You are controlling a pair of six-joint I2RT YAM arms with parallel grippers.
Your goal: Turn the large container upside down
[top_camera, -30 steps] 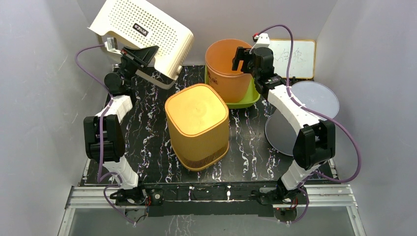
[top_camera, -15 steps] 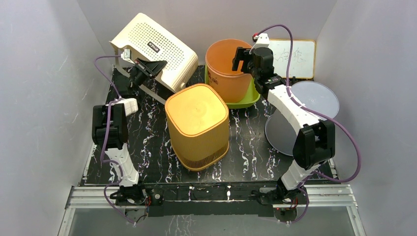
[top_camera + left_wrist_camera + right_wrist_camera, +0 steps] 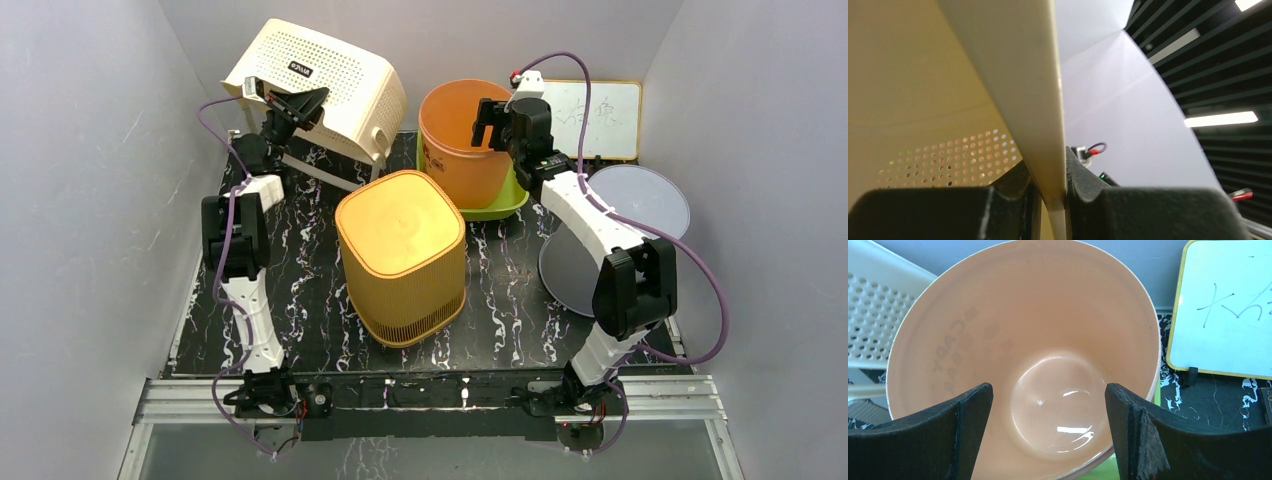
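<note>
The large container is a cream perforated basket (image 3: 335, 85) at the back left, tipped over with its labelled long side facing up and toward the camera, its open side toward the front and table. My left gripper (image 3: 298, 104) is shut on the basket's rim. In the left wrist view the rim wall (image 3: 1033, 100) runs down between my left gripper's (image 3: 1053, 200) jaws, with the perforated inside at left. My right gripper (image 3: 490, 122) is open and empty above the orange bucket (image 3: 455, 135). In the right wrist view its open gripper (image 3: 1048, 435) frames the bucket's inside (image 3: 1038, 340).
A yellow-orange ribbed square bin (image 3: 402, 255) stands upside down mid-table. The orange bucket sits on a green tray (image 3: 508, 198). A whiteboard (image 3: 602, 118) leans at the back right. Two grey round discs (image 3: 645, 195) (image 3: 568, 272) lie at the right.
My left arm has swung the cream basket rightward and down while rotating it, and the arm has stretched toward the back. The right arm has barely moved.
</note>
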